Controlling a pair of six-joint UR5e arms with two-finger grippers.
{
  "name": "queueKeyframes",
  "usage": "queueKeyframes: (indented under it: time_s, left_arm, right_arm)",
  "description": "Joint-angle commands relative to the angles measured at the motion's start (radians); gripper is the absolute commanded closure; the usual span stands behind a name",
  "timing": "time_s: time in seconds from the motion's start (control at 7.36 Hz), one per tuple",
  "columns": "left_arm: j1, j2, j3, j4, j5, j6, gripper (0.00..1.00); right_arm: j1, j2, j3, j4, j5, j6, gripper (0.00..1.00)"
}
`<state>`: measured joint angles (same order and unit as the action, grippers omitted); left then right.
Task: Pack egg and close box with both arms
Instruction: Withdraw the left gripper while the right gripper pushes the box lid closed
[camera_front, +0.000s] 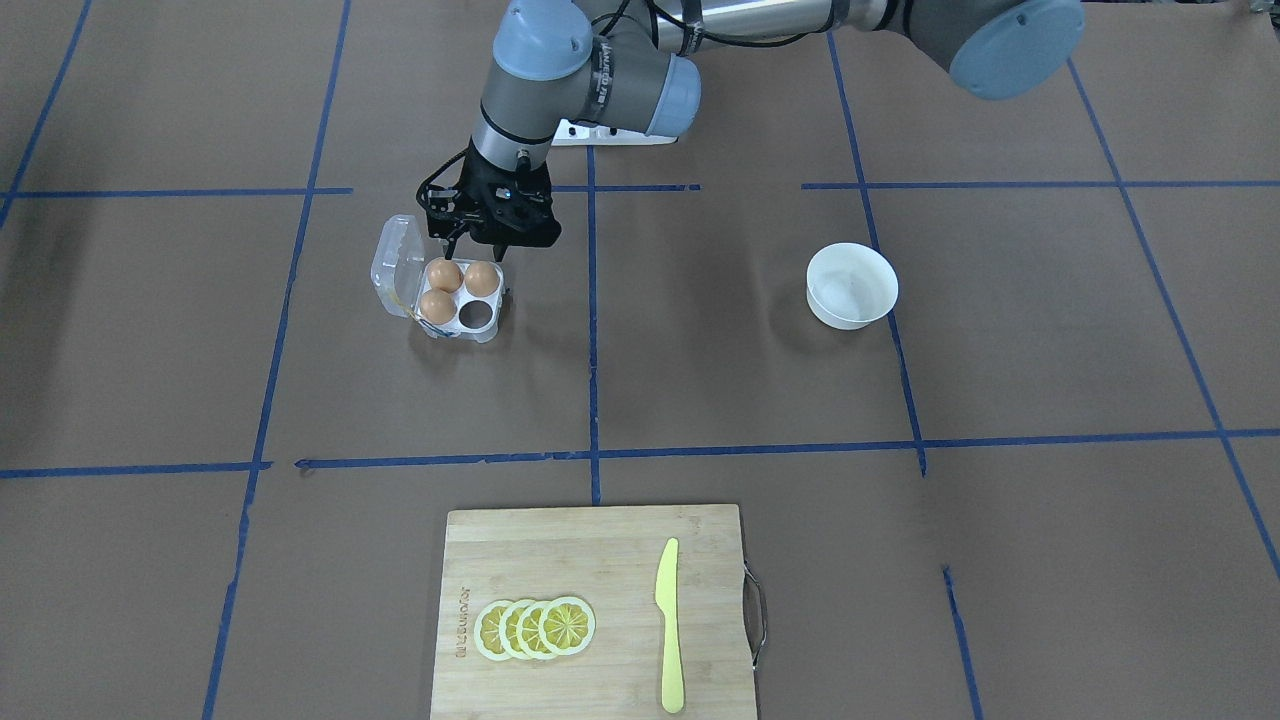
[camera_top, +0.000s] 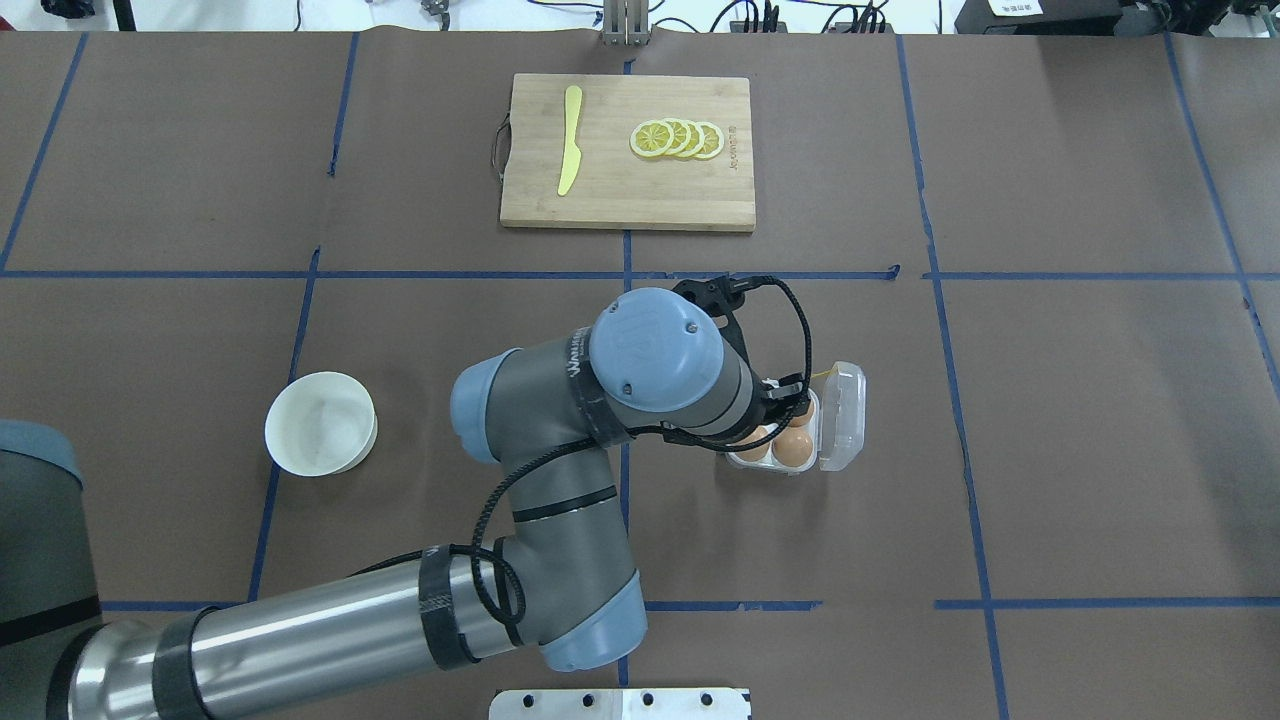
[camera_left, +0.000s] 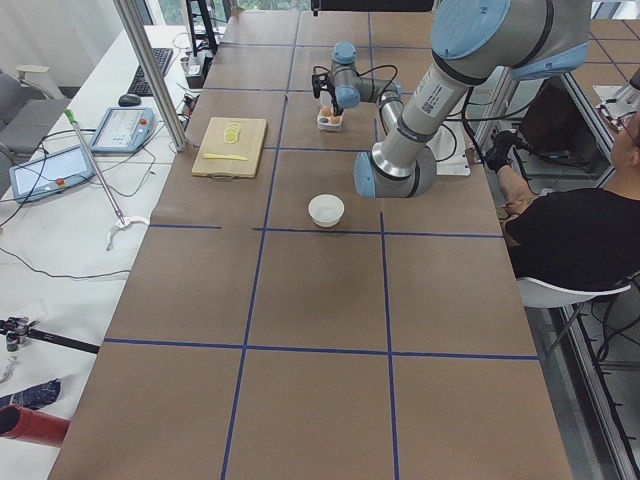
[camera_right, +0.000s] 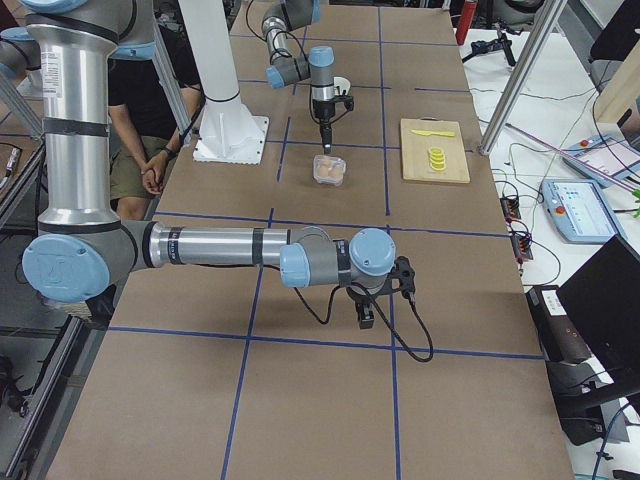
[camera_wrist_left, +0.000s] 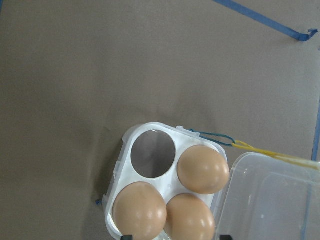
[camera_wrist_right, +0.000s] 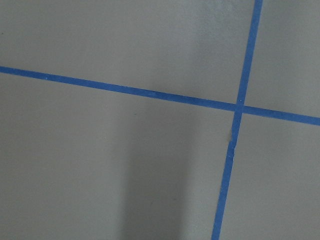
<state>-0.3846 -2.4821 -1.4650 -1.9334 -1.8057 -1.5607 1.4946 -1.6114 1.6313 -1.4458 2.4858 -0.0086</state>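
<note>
The clear box (camera_front: 492, 332) stands open on the table with its lid (camera_front: 396, 264) tipped back. Three orange-brown eggs sit in its cups: two at the back (camera_front: 444, 275) (camera_front: 481, 278) and one in front (camera_front: 437, 305). The fourth cup (camera_front: 477, 314) is empty. My left gripper (camera_front: 473, 248) hangs just above the back eggs, open and empty. The left wrist view shows the eggs (camera_wrist_left: 203, 169), the empty cup (camera_wrist_left: 152, 154) and the yellowish tie (camera_wrist_left: 260, 148). My right gripper (camera_right: 366, 318) hovers well above bare table far from the box, wide open.
A white bowl (camera_front: 851, 285) stands well off to the side of the box. A wooden cutting board (camera_front: 560, 560) with lemon slices (camera_front: 535, 628) and a yellow knife (camera_front: 668, 625) lies at the far edge. A person (camera_left: 570, 230) sits beside the table.
</note>
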Motion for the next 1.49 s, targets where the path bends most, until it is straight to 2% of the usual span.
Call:
queueKeyframes:
  time_s: [0.0, 0.14, 0.27, 0.41, 0.54, 0.82, 1.09, 1.22, 1.36]
  left_arm:
    - [-0.061, 0.200, -0.258, 0.075, -0.003, 0.144, 0.36]
    - [-0.100, 0.286, -0.341, 0.077, -0.004, 0.251, 0.36]
    - [-0.164, 0.336, -0.362, 0.077, -0.018, 0.343, 0.36]
    - [-0.227, 0.371, -0.362, 0.077, -0.076, 0.429, 0.36]
    - [-0.302, 0.408, -0.362, 0.076, -0.137, 0.505, 0.36]
    - [-0.405, 0.457, -0.348, 0.074, -0.194, 0.633, 0.35]
    - [-0.467, 0.459, -0.284, 0.065, -0.231, 0.718, 0.35]
    - [-0.482, 0.459, -0.275, 0.064, -0.233, 0.738, 0.35]
    - [-0.494, 0.459, -0.270, 0.063, -0.233, 0.740, 0.36]
  right_arm:
    - [-0.083, -0.002, 0.002, 0.187, -0.005, 0.287, 0.00]
    - [-0.161, -0.004, 0.002, 0.340, -0.027, 0.503, 0.00]
    - [-0.254, -0.005, 0.002, 0.511, -0.081, 0.723, 0.00]
    - [-0.339, -0.004, 0.008, 0.610, -0.115, 0.889, 0.00]
    - [-0.426, 0.007, 0.059, 0.626, -0.136, 1.008, 0.00]
    - [-0.673, 0.036, 0.189, 0.625, -0.326, 1.270, 0.00]
    - [-0.857, 0.155, 0.197, 0.611, -0.491, 1.441, 0.00]
    - [-0.897, 0.229, 0.196, 0.537, -0.522, 1.458, 0.00]
    - [-0.899, 0.336, 0.197, 0.392, -0.530, 1.458, 0.00]
